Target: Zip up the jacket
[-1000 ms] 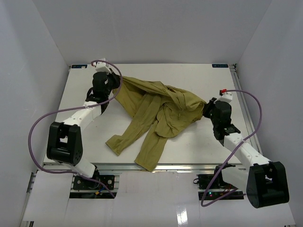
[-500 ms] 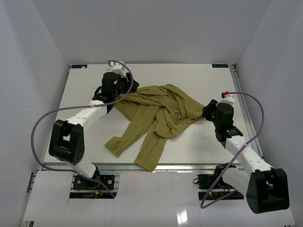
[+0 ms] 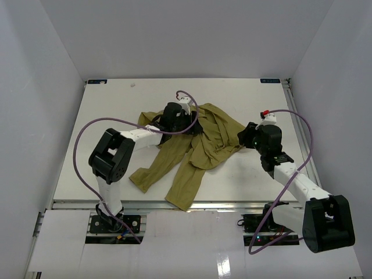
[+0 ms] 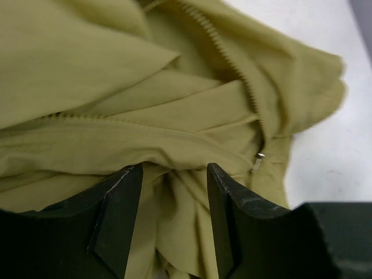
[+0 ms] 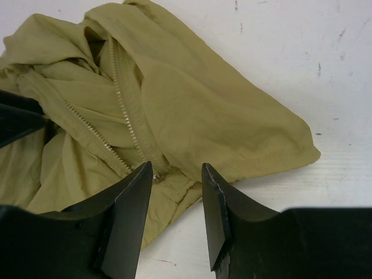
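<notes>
One jacket [image 3: 209, 136], crumpled, centre of frame. Two grippers noted: left gripper [image 4: 173, 170] and right gripper [image 5: 176, 168], each with jaws apart over cloth.

White table [image 3: 110, 99], boxed by walls [image 3: 186, 35] at the back and both sides. The crumpled jacket [image 3: 203, 145] fills the middle, its sleeves trailing toward the near edge. Bare surface runs along the far edge and down the left side. My left gripper [image 4: 174, 174] hangs over bunched folds, with cloth between its parted fingers. My right gripper [image 5: 177, 174] sits at the jacket's right edge, with bare table beside the hem. My left arm's purple cable [image 3: 79, 152] loops over the near-left area.
</notes>
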Tool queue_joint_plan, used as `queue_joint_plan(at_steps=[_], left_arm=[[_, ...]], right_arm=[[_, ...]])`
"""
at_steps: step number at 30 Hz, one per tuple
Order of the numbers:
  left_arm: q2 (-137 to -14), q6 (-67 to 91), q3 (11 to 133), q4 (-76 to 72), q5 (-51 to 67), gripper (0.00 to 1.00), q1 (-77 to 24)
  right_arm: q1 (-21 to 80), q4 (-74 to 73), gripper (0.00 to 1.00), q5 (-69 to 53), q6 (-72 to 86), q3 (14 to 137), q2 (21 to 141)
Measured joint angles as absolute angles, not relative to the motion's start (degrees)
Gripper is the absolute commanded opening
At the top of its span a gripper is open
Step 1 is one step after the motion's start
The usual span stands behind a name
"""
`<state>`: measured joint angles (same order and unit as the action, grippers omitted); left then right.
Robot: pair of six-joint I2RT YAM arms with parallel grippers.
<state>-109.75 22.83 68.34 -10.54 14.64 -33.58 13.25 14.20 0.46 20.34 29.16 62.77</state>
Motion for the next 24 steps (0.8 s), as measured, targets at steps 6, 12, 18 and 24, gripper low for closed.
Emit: queue_joint_plan(at_steps=[6, 12, 18, 24], left_arm=[[-112.3, 23.5, 68.3, -9.2, 8.5, 0.00, -33.3], [-108.9, 21.2, 65.9, -9.4, 1.9, 0.00, -33.2], [-100.8, 17.7, 62.5, -8.5, -7.8, 0.00, -33.0], [-96.9, 16.8, 58.7, -9.7, -12.7, 0.14, -32.5]], right_arm=[[16.4, 18.3, 0.55, -2.0, 17.9, 29.3, 65.6], [20.9, 19.2, 0.60, -2.8, 15.0, 32.0, 75.5], [25.5, 19.6, 0.60, 1.1, 12.6, 35.1, 82.2], [28.5, 19.5, 0.53, 8.1, 11.7, 39.9, 88.0]])
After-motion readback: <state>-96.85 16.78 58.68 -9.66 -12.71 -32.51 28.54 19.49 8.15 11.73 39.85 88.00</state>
